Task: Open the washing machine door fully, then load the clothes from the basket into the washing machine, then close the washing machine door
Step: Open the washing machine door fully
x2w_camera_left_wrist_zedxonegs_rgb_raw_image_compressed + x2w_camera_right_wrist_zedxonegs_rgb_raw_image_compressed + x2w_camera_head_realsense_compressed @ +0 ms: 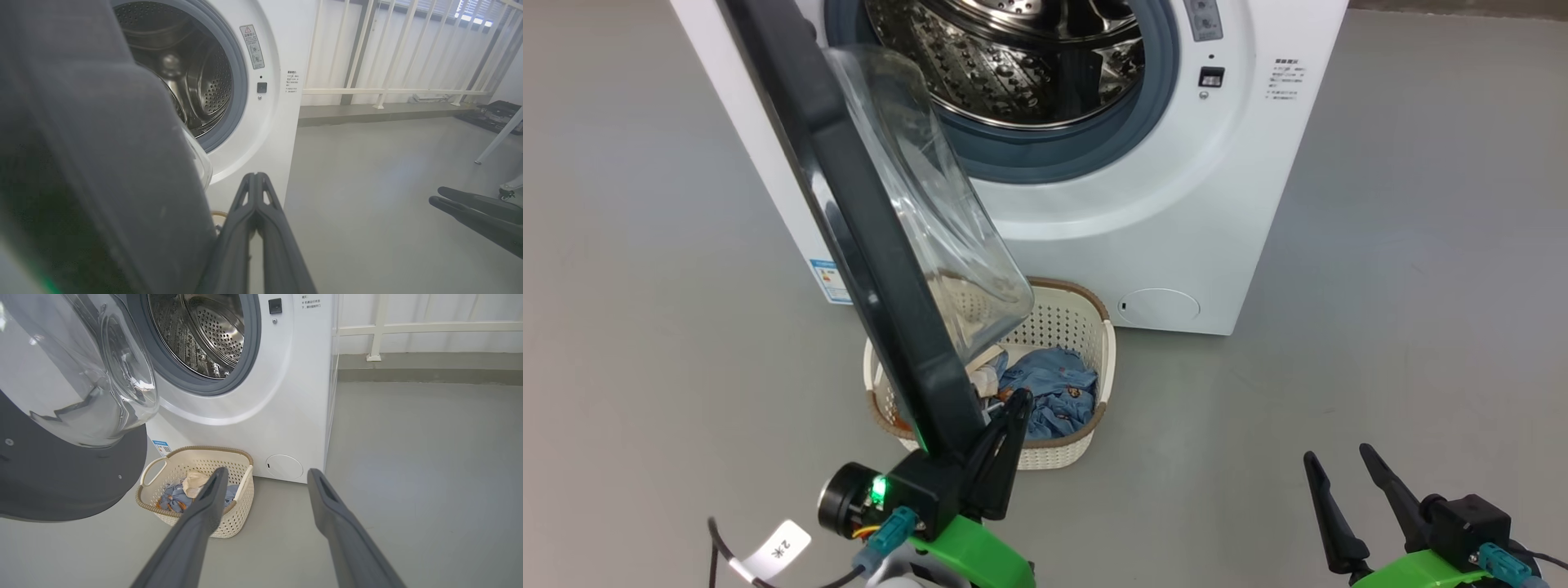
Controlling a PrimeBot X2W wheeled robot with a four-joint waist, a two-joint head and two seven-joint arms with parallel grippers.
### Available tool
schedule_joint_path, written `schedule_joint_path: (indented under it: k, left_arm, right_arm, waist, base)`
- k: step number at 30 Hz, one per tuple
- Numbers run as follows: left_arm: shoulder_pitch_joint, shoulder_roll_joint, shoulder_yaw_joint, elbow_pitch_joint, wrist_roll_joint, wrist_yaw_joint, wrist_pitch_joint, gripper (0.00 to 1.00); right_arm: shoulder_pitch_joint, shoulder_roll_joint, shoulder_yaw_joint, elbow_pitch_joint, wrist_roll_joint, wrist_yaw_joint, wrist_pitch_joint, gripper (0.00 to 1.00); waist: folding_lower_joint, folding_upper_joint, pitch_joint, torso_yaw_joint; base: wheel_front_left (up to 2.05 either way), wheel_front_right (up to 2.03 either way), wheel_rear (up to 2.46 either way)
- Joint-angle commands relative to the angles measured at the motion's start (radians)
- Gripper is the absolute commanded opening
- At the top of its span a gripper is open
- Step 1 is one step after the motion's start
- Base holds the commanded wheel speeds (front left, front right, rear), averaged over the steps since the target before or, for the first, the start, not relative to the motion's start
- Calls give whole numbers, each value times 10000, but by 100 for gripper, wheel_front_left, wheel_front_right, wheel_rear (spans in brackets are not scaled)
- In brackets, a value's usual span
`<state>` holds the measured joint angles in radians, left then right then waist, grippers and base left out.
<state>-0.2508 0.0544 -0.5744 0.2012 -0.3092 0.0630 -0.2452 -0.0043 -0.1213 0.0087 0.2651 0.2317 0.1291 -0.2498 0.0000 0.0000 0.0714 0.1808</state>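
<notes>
**Q:** Status of the left gripper (1018, 400)?

**A:** Clenched. Both fingers were pressed together with nothing between them. The gripper sat at the lower centre of the head view, just beside the bottom edge of the washing machine door (849, 212). Contact with the black rim could not be confirmed.

**Q:** And the right gripper (1336, 452)?

**A:** Released. Its fingers stood wide apart at the lower right of the frame, above the floor (1405, 327), holding and touching nothing.

**Q:** Door position?

**A:** Swung out from the washing machine (1176, 229), running from the top left of the frame down to its lower centre. The clear glass bowl faced right. The steel drum (1013, 65) was open to view at the top centre.

**Q:** Location of the load?

**A:** The clothes (1054, 392), blue pieces plus a cream one, lay in the basket (1086, 327). The basket stood on the floor just in front of the machine, partly behind the door.

**Q:** Surface and room?

**A:** Smooth grey floor. A white railing (388, 92) ran behind the machine, at the upper right of the left wrist view.
</notes>
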Motion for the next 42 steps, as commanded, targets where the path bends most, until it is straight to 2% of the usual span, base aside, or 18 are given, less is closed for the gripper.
schedule_joint_path:
  k: [1,13,42]
  left_arm:
    - [-368,142,350,-171,-51,48,-39,0]
    - [-103,199,297,-213,-191,212,52,0]
    - [813,875,987,-904,-672,1144,491,0]
  right_arm:
    - [-368,-63,216,-197,58,16,-120,100]
    - [-368,-75,266,-104,105,16,-120,100]
    - [-170,-27,313,-73,196,16,-120,100]
  waist:
    - [0,0,-1,64]
    - [0,0,-61,269]
    - [0,0,-266,831]
  base:
    - [0,0,0]
    - [0,0,0]
    - [0,0,0]
